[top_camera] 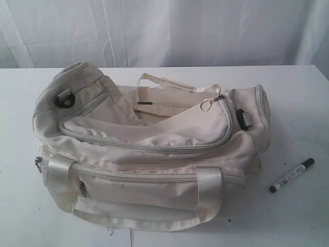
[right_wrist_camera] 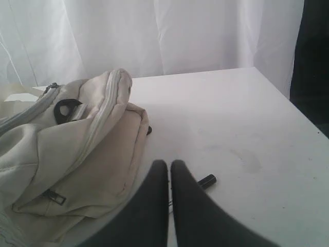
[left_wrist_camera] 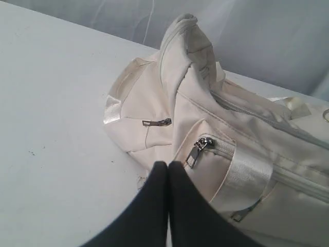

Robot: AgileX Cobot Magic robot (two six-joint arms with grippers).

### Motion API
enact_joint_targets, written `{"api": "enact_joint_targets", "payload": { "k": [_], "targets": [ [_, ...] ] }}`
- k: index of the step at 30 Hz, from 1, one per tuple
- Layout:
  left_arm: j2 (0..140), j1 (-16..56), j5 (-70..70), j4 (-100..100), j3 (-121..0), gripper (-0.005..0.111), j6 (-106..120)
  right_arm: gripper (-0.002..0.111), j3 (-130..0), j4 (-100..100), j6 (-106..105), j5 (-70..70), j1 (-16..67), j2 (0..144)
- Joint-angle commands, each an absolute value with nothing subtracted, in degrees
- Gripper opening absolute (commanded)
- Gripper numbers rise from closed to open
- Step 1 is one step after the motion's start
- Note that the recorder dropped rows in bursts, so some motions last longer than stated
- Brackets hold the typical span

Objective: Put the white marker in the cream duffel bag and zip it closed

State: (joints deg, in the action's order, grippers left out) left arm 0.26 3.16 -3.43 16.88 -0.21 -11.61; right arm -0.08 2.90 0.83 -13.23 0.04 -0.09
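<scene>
The cream duffel bag (top_camera: 149, 154) lies across the middle of the white table, its top flap slack and its metal ring pull (top_camera: 205, 105) near the right end. The white marker (top_camera: 292, 175) rests on the table to the right of the bag, apart from it. Neither gripper shows in the exterior view. My left gripper (left_wrist_camera: 168, 163) is shut with nothing in it, just short of the bag (left_wrist_camera: 241, 134), close to a side zipper pull (left_wrist_camera: 198, 150). My right gripper (right_wrist_camera: 169, 162) is shut and empty, well short of the marker (right_wrist_camera: 206, 180). Only the marker's dark end shows past the fingers, beside the bag (right_wrist_camera: 77, 149).
The white table (top_camera: 298, 103) has bare surface to the right of the bag and in front of the marker. A white curtain (top_camera: 164, 31) hangs behind. The table's right edge drops to a dark gap (right_wrist_camera: 313, 62).
</scene>
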Motion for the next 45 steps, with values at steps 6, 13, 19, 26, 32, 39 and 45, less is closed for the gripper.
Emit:
{"api": "enact_joint_targets", "payload": {
  "k": [6,13,19,26,32,39,45],
  "targets": [
    [0.0,3.5,-1.7,19.5,-4.4,0.0,-12.2,0.003,0.0,3.0,0.9,-12.7,0.5,0.0],
    [0.0,3.5,-7.6,19.5,-11.2,0.0,-12.2,0.003,0.0,3.1,1.8,-10.2,0.5,0.0],
    [0.0,3.5,-22.8,20.9,-19.5,0.0,-12.0,0.003,0.0,7.6,20.6,6.9,0.5,0.0],
    [0.0,3.5,-31.9,29.1,-26.4,0.0,-8.5,0.003,0.0,8.0,33.6,23.4,0.5,0.0],
    [0.0,3.4,-37.0,47.3,-28.0,0.0,9.6,0.003,0.0,7.5,45.5,25.5,0.5,0.0],
    [3.4,3.3,-40.2,65.9,-28.0,0.0,27.5,0.003,-2.2,-3.2,54.0,24.5,0.5,0.0],
    [8.8,3.3,-40.6,76.6,-28.0,0.032,39.9,0.003,-11.2,-27.6,65.4,10.5,1.6,1.3]
  ]
}}
